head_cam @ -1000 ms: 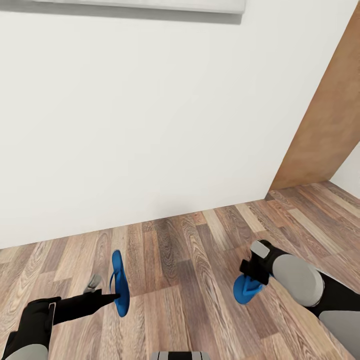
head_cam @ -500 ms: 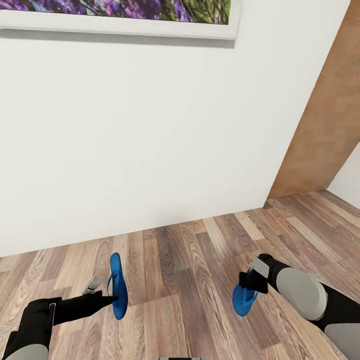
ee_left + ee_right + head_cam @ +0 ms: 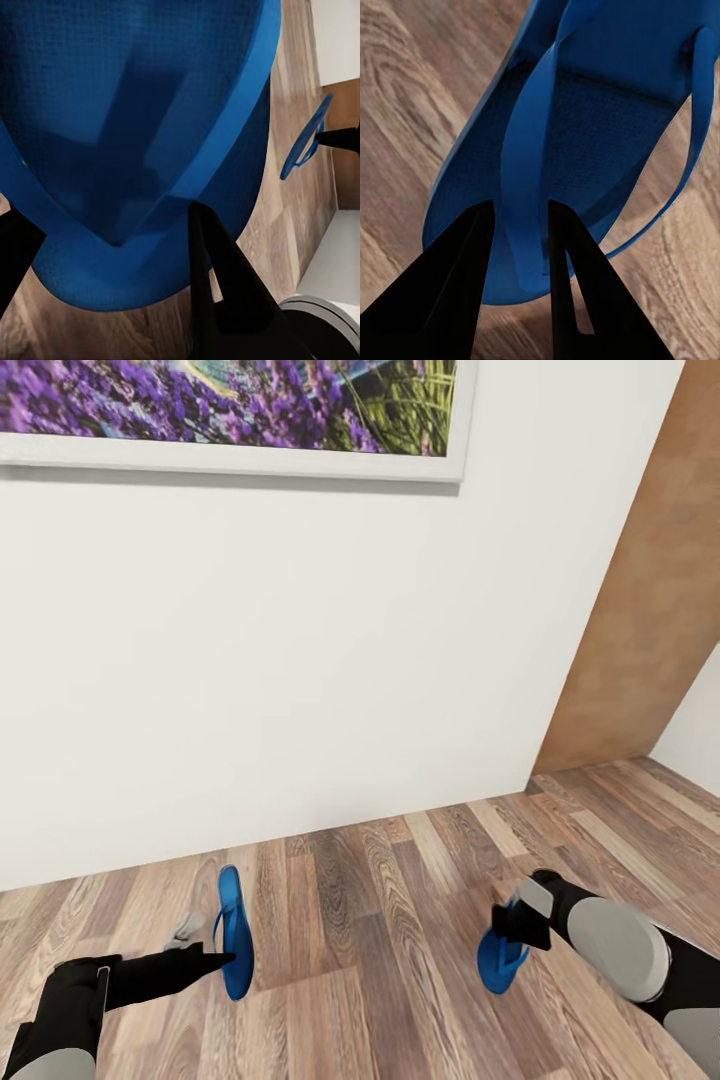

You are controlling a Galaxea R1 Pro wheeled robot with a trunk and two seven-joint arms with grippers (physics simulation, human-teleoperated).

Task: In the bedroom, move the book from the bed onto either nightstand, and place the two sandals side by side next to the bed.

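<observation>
Left gripper (image 3: 222,958) at 7 o'clock clamps one sandal (image 3: 234,930) on edge above the floor (image 3: 380,920). Right gripper (image 3: 512,932) at 5 o'clock pinches the other sandal (image 3: 498,964) by its toe end.

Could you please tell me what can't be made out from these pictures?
- Framed lavender picture: its upper part is cut off by the head view's top edge.
- Left sandal: seen edge-on in the head view; in the left wrist view its far end runs past the frame.
- Right sandal: partly hidden behind the right gripper.
</observation>
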